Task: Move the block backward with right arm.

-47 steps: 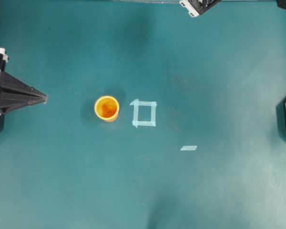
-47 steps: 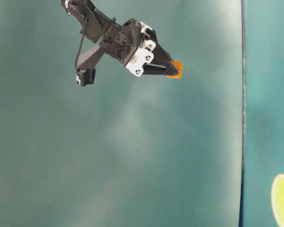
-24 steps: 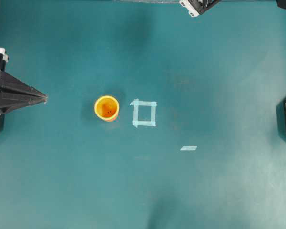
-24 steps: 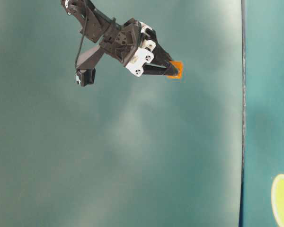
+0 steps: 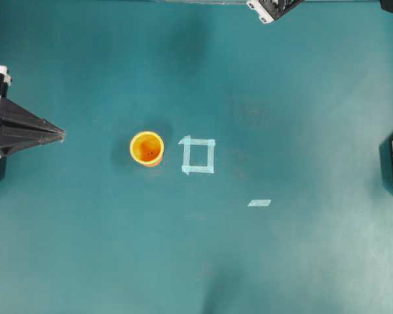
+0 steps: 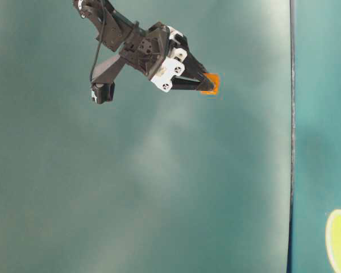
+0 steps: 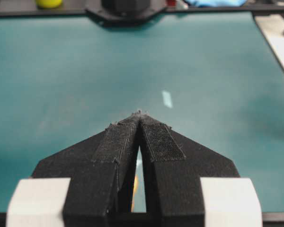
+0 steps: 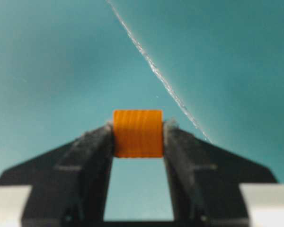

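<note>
We are gripping the small, rigid, light orange cube (image 8: pixel 137 133) by opposite flat faces in the right pincer (image 8: pixel 138 135), closed snugly around it.

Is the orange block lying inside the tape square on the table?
No. The tape square is empty in the overhead view, and the block sits clamped between the fingers of the right hand in the right wrist view.

A teal table (image 5: pixel 301 78) fills the scene, lit softly with pale glare patches.
</note>
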